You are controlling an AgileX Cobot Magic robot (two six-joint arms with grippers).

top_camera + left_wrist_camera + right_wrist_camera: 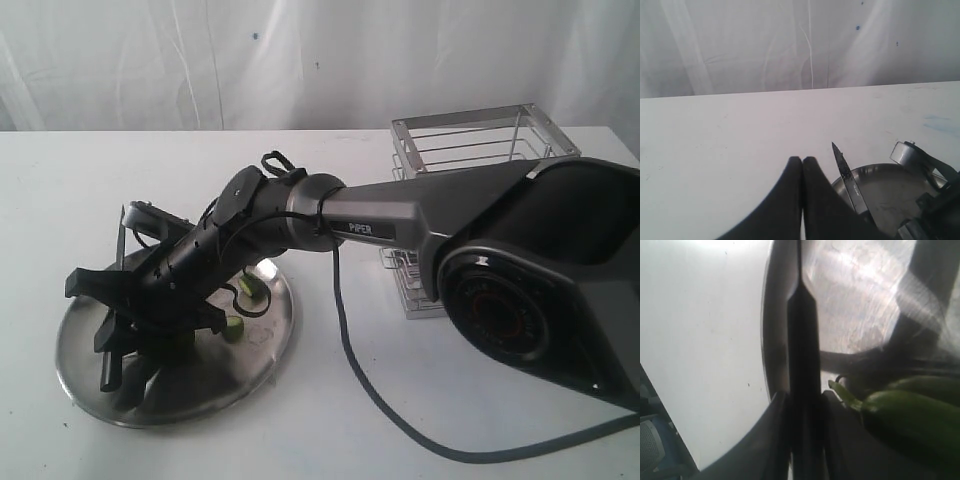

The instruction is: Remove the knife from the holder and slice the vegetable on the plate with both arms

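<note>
Currently, your right tool (pixel 804 407) is clenched on the slim black handle of the knife (pixel 845 172). The dark pointed blade reaches out over the rim of the steel plate (pixel 255 358). Your left tool (pixel 802 160) is closed, its fingers pressed together with nothing between them, well away from the plate, high above the white surface (pixel 60 200). The green vegetable (pixel 912 420) lies on the plate, close beside the knife handle. The wire holder (pixel 470 140) stands well apart, behind your right arm (pixel 400 225).
</note>
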